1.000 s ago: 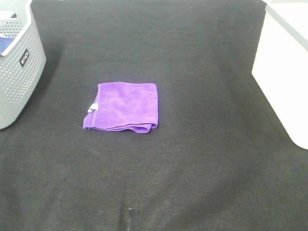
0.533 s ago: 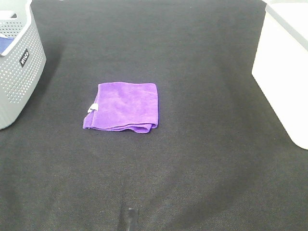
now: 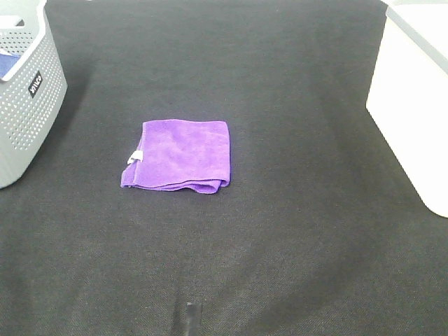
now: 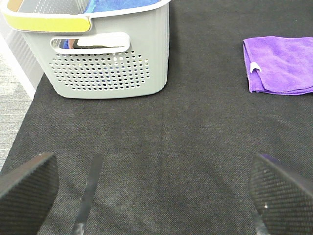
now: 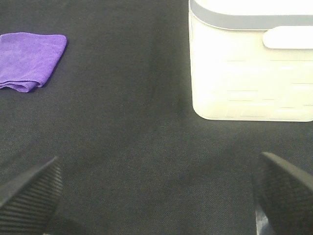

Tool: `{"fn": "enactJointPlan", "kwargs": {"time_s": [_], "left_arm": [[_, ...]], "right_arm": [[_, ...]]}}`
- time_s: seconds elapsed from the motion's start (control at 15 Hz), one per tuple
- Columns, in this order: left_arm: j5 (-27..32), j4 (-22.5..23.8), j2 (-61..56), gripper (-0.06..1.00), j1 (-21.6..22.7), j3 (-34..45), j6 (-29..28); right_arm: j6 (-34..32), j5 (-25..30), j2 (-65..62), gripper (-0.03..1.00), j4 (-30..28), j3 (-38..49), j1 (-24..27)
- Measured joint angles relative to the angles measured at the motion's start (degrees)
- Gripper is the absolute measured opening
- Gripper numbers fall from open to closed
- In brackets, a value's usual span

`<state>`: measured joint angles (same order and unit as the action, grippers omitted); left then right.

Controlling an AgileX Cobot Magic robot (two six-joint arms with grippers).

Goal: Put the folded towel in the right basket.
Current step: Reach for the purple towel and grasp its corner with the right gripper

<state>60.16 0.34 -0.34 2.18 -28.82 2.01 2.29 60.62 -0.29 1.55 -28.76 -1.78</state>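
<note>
- Folded towel (image 3: 178, 155) lay flat on the black mat (image 3: 294, 238), left of centre in my overhead view, between the two baskets and well apart from both.
- It was purple, soft and napped, folded to a rough square. The layered edges bunched along its near side, and a small white tag (image 3: 134, 157) stuck out of its left edge.
- Right basket (image 3: 413, 105) stood at the mat's right edge. It was white and smooth-walled with rounded corners, a grey rim band and a slot handle. I could not see inside it.
- Left basket (image 3: 28, 91) stood at the far left. It was grey plastic, its walls perforated with rows of small holes, with a cut-out handle and a yellow strip along part of the rim. A blue cloth (image 4: 117, 5) showed inside it.
- The mat looked like a coarse, woven fabric.
- Left gripper (image 4: 154, 196) hung high over bare mat, jaws spread wide, its ribbed black pads touching nothing.
- Right gripper (image 5: 156, 196) sat likewise, jaws wide apart and holding nothing, facing the white basket.
</note>
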Motion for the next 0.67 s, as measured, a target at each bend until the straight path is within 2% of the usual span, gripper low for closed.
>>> {"fn": "enactJointPlan", "kwargs": {"time_s": [0.67], "left_arm": [[0.0, 0.0, 0.0, 0.99, 0.0, 0.0, 0.0]], "right_arm": [[0.0, 0.0, 0.0, 0.98, 0.0, 0.0, 0.0]]}}
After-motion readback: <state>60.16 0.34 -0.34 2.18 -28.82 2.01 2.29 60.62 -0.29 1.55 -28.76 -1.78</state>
